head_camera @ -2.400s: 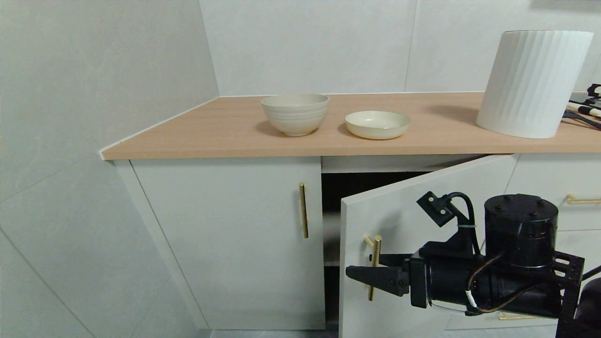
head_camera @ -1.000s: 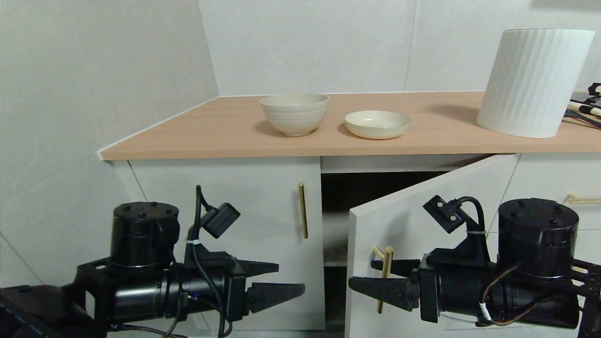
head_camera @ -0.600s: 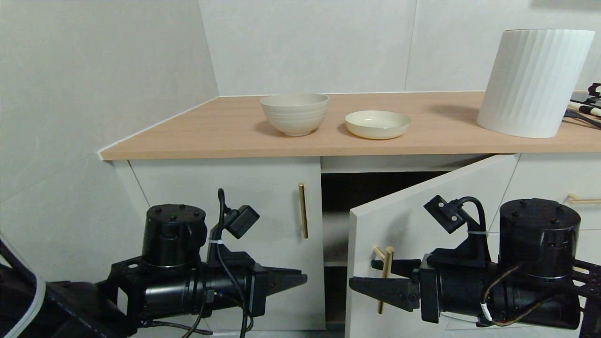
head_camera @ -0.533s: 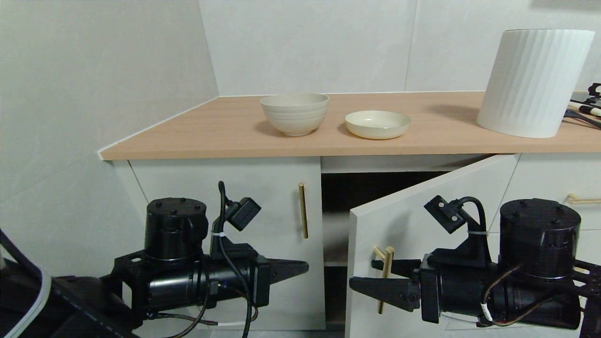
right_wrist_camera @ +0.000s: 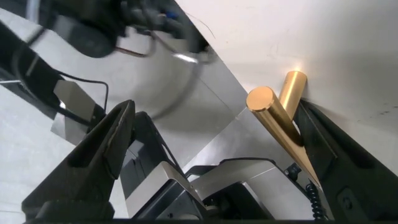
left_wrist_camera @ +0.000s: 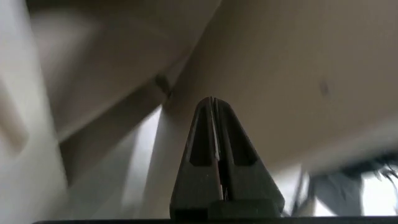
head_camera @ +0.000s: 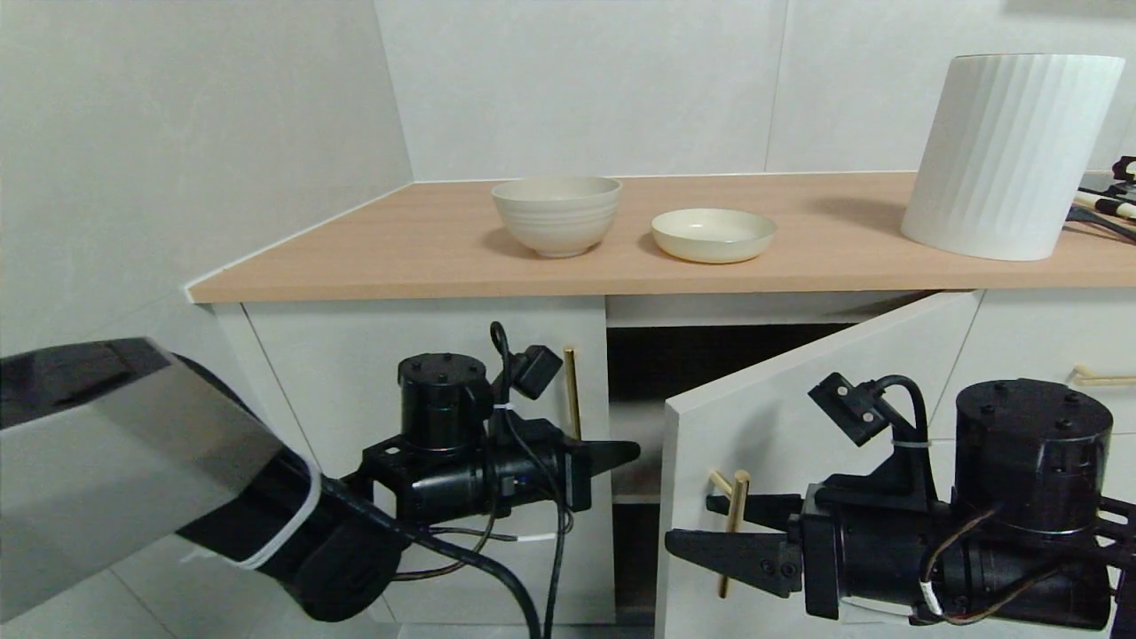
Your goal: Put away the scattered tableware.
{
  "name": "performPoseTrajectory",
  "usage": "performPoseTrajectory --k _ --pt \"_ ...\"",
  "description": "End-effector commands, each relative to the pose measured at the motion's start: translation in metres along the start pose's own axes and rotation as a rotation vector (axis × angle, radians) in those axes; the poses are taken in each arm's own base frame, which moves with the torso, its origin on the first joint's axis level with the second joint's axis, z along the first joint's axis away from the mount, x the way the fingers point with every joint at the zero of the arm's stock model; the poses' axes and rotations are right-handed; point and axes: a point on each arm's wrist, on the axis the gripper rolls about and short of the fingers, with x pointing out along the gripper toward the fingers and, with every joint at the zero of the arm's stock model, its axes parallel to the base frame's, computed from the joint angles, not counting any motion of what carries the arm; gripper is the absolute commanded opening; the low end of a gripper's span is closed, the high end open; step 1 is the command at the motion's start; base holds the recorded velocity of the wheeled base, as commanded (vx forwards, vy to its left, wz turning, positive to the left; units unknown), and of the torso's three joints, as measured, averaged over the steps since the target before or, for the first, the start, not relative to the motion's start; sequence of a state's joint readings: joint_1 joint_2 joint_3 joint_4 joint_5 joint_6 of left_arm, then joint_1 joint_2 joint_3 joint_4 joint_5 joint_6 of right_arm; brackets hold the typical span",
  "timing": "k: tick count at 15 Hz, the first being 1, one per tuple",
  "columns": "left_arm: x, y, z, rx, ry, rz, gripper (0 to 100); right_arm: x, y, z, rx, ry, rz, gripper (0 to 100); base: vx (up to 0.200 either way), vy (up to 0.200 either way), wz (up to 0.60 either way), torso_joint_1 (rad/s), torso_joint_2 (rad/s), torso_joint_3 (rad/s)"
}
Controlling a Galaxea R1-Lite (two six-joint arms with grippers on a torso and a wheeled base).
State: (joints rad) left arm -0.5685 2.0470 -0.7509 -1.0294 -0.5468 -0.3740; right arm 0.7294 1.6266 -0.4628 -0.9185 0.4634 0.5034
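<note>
Right tool [head_camera: 689, 521], spread wide, straddles the upright door handle [head_camera: 738, 490] — left tool [head_camera: 628, 453], pinched together, points into the cabinet gap [head_camera: 674, 355]

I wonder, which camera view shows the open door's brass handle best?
The right wrist view: the brass handle sits close between the right gripper's open fingers. The head view shows it smaller, crossed by a finger. The left wrist view faces pale panels.

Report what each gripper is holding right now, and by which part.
Nothing is clamped. The left gripper is shut and empty. The right gripper is open, its fingers straddling the upper half of the brass handle on the open cabinet door.
</note>
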Motion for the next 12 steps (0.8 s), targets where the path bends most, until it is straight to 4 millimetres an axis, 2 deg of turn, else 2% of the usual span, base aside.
performPoseTrajectory --k 1,4,7,11,12 --pt "0.032 0.003 -0.013 -0.004 0.016 -0.006 0 -0.001 0.000 -0.001 0.001 0.000 -0.003 100 0.000 0.000 0.00 0.000 0.00 0.000" --pt "0.042 -0.007 -0.019 0.032 -0.008 -0.050 0 -0.016 -0.002 -0.001 -0.029 -0.027 -0.041 100 0.000 0.000 0.00 0.000 0.00 0.000" --pt "0.041 -0.019 -0.017 0.056 -0.030 -0.083 0 -0.031 -0.006 -0.001 -0.039 -0.064 -0.102 100 0.000 0.000 0.00 0.000 0.00 0.000" --pt "0.037 -0.030 -0.016 0.065 -0.032 -0.103 0 -0.047 -0.007 -0.015 -0.044 -0.089 -0.218 100 0.000 0.000 0.00 0.000 0.00 0.000" --pt "0.036 -0.031 -0.015 0.067 -0.036 -0.105 0 -0.055 -0.007 -0.024 -0.058 -0.062 -0.244 100 0.000 0.000 0.00 0.000 0.00 0.000"
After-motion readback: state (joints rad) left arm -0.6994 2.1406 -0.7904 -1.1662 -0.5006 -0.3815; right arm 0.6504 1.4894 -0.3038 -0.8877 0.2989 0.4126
